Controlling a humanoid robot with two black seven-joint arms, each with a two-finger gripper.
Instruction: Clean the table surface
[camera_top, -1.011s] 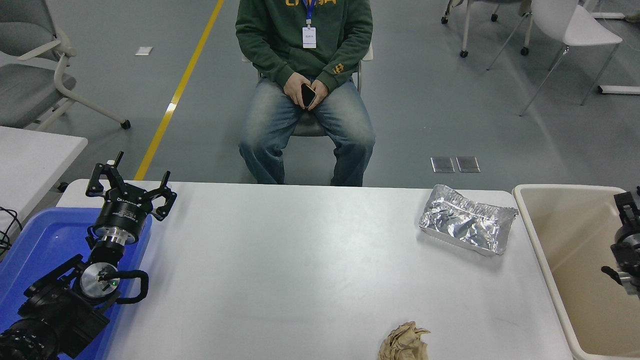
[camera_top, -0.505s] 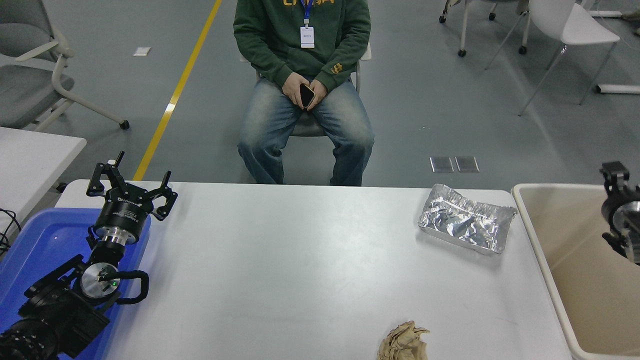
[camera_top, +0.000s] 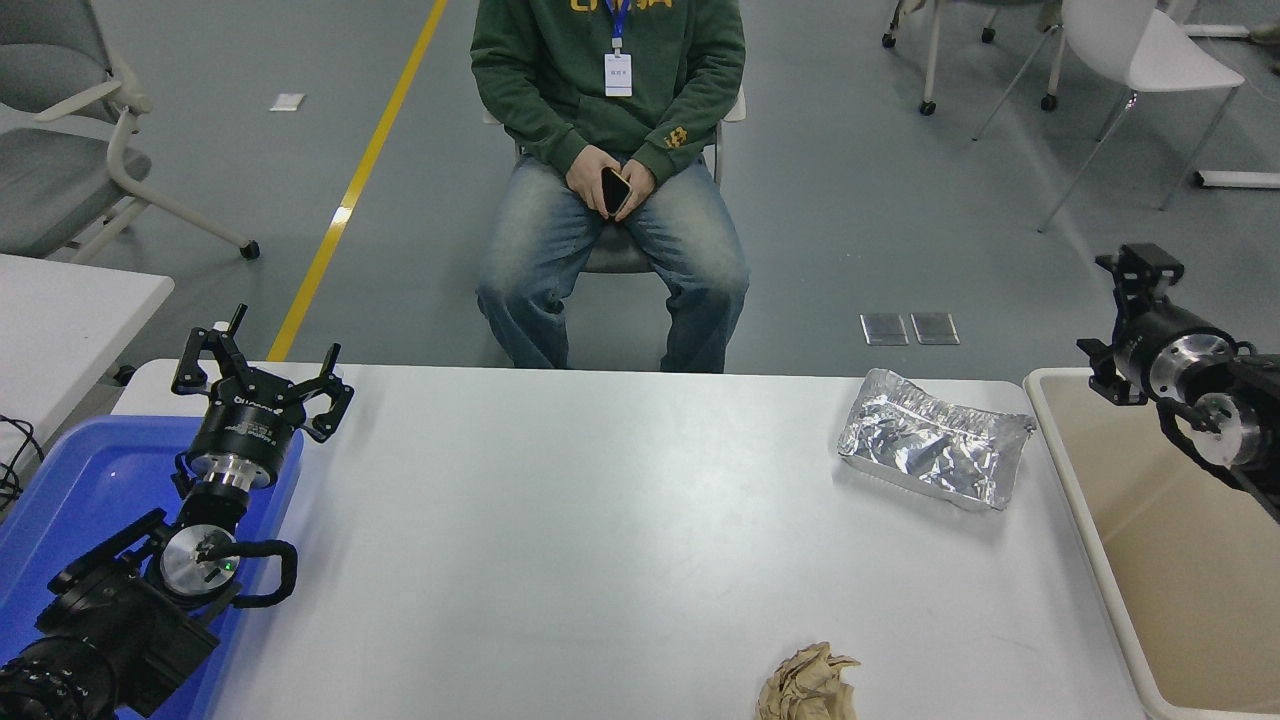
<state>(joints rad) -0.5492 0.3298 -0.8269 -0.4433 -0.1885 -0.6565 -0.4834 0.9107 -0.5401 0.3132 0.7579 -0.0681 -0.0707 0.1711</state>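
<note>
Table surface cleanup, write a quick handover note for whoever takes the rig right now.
Left gripper: open, empty, parked over the blue tray.
Right gripper: above the beige bin's far corner; whether it is open is unclear.
On the table surface: crumpled foil bag at far right, brown paper wad at the near edge.
Done: nothing visible in the bin.
Left: bin both items.

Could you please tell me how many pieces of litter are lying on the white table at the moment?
2: a crumpled foil bag near the table's far right corner, and a crumpled brown paper ball at its near edge, partly cut off by the frame.
</note>
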